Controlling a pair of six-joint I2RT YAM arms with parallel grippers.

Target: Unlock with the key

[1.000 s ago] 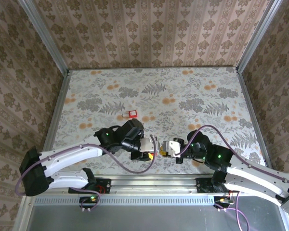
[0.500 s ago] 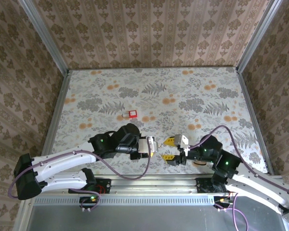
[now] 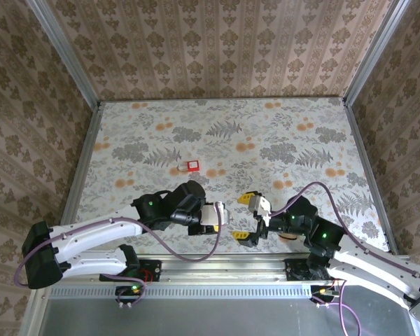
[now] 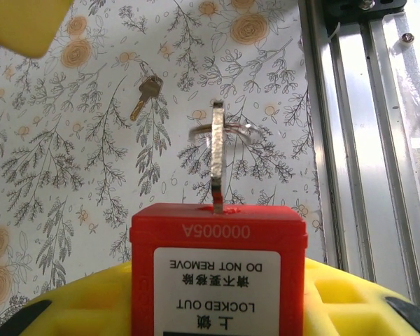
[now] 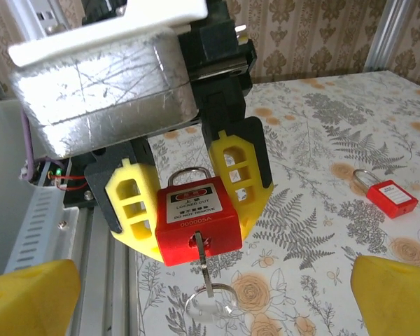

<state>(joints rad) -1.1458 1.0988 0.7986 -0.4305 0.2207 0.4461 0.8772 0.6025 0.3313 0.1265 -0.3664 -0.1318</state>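
Right claw (image 3: pixel 246 218) springs wide open and backs off, and the key (image 4: pixel 218 157) stays seated in the red padlock (image 5: pixel 196 220)! Left claw (image 3: pixel 220 214) clamps that padlock at the counter's (image 3: pixel 280 133) six o'clock edge; the unlocking turn looks still to come.

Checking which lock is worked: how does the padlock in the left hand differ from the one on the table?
The held padlock is clamped in the left hand; the loose padlock lies on the table. The held padlock has a key inserted; the loose padlock shows none. Both are red.
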